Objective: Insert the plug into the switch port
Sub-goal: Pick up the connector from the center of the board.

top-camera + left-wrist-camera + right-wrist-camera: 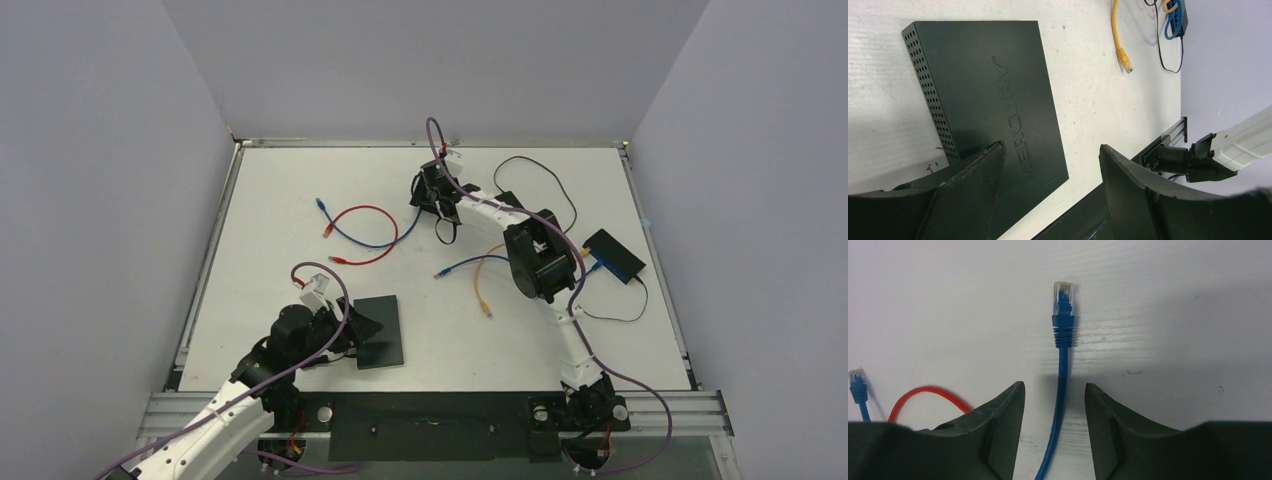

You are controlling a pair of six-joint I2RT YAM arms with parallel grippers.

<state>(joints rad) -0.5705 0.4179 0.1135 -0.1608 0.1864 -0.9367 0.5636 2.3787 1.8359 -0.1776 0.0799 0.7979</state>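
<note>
Sitting at the left: the switch [385, 335], a flat dark box on the tabletop [280, 180] close to the left arm. The left wrist view shows "MERCURY" embossed on its lid and a perforated side wall.
Left gripper [1050, 150]: it hangs low at the switch's near corner with its jaws spread wide and nothing between them. One finger shows in front of the lid and the other beyond the box's edge. I can't tell whether either touches it.
Red cable [366, 207]: it lies looped on the tabletop left of centre, with both ends loose.
Blue cable [372, 246]: it crosses the red loop. One end lies far left beside a red end, and the rest runs toward the right gripper.
Plug [1063, 295]: it has a clear tip and a blue boot. It lies flat on the tabletop just ahead of the right gripper, well apart from the switch and in no port.
Right gripper [1054, 390]: it is down near the far middle of the tabletop, jaws spread on either side of the blue cable behind the plug. A gap shows on both sides, so it is not pinching.
Yellow cable [1116, 25]: it lies right of centre, with its loose end pointing toward the near edge.
Small box [615, 255]: it sits near the right edge, with blue and yellow leads running into it.
</note>
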